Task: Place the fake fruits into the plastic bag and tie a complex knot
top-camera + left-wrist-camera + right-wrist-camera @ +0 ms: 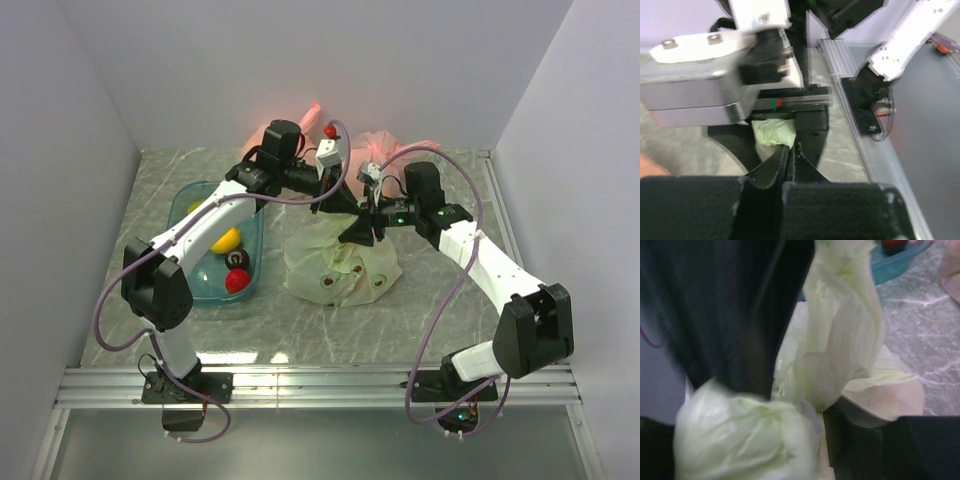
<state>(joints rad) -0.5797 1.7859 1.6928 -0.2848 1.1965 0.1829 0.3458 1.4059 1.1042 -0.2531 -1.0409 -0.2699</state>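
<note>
marbled bench [450, 300] carries the limp, slippery green bag [340, 265] at its middle; left fingers [772, 170] pinched shut on a scrap of it, right fingers [855, 445] half open around its twisted neck, likely the surest hold.

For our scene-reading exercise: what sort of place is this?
Likely a robot test cell: left arm and right arm mounted on a metal rail, plain white walls around a marble-look table, fake fruits in a teal bin.
</note>
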